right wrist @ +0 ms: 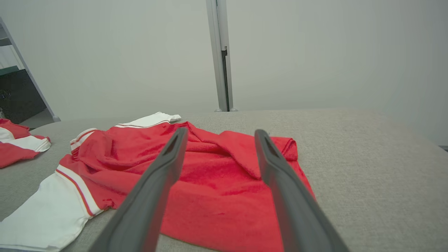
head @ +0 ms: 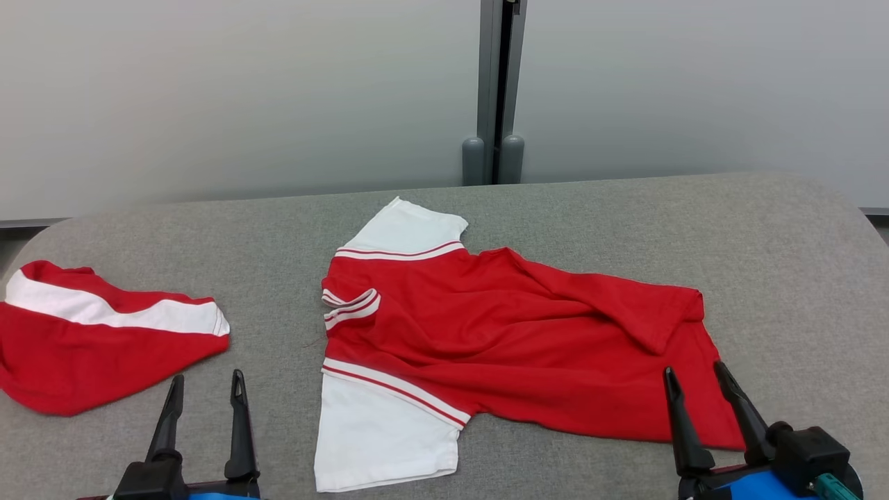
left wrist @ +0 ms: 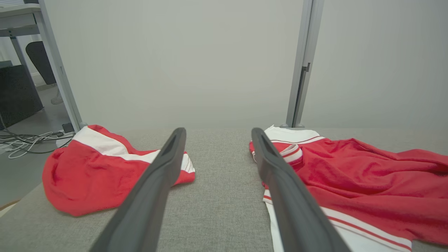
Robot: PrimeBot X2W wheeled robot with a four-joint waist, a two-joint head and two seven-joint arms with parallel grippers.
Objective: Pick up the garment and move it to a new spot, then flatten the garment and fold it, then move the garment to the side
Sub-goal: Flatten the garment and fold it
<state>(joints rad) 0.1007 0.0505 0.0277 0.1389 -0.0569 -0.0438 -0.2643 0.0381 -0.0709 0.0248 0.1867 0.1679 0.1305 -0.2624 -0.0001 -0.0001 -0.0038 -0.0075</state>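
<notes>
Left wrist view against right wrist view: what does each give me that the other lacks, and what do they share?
Left wrist view: the open left pincer, floor cables and the whole bunched side garment. Right wrist view: the open right pincer, the folded-over corner of the red shirt and bare table beyond it. Shared: the red shirt's crumpled body and white sleeves, the grey table, the wall post, and part of the side garment.
</notes>
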